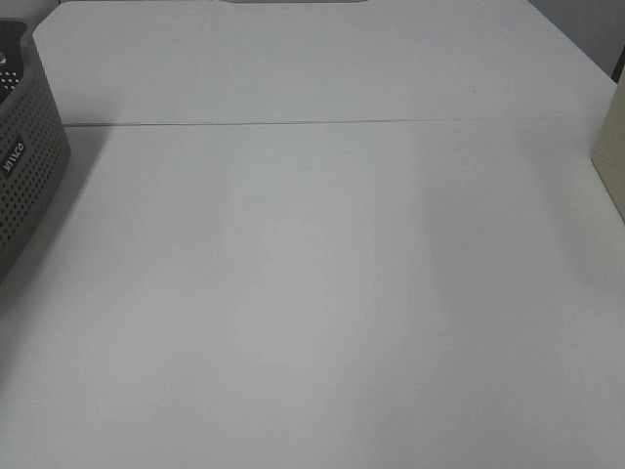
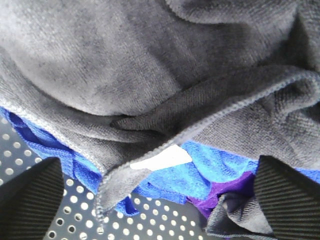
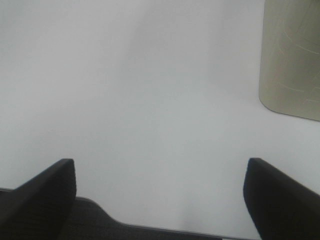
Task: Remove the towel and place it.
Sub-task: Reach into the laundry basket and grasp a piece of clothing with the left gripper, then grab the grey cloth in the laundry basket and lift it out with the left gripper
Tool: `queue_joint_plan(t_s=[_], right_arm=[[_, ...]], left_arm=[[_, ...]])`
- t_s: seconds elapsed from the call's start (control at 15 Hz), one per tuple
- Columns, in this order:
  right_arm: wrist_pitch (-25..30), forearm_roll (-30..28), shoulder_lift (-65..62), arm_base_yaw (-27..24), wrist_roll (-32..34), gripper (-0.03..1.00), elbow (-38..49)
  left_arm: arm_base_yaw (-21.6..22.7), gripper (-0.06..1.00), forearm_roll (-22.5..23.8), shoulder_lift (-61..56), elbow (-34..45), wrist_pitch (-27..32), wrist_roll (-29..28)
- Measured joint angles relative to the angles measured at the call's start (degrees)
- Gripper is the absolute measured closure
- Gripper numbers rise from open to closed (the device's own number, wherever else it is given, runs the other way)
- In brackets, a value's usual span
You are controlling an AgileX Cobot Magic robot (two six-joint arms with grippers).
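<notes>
Location type: an indoor robot test station of the kind found in a lab.

Evidence:
- 1 wide white table (image 1: 322,293), built from 2 flat panels that meet at a straight seam (image 1: 293,124), fills the high view under even light.
- A grey plastic basket (image 1: 29,166) with rows of small holes and a small label (image 1: 18,159) stands at the table's left edge.
- The basket holds laundry: a dark grey towel (image 2: 125,65) lies over a blue cloth (image 2: 200,170) and a purple cloth (image 2: 227,187).
- A beige object (image 1: 610,161) sits at the right edge.
- The left gripper (image 2: 160,197) and right gripper (image 3: 160,197), each with 2 black fingers spread wide, frame the wrist views.
</notes>
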Motion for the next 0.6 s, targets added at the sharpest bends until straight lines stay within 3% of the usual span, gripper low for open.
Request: queue_joint_plan(t_s=[0.6], right_arm=[[0.0, 0.0, 0.0, 0.0, 0.0, 0.1, 0.0]], left_arm=[[1.32, 0.0, -1.78, 3.32, -0.17, 0.0, 1.09]])
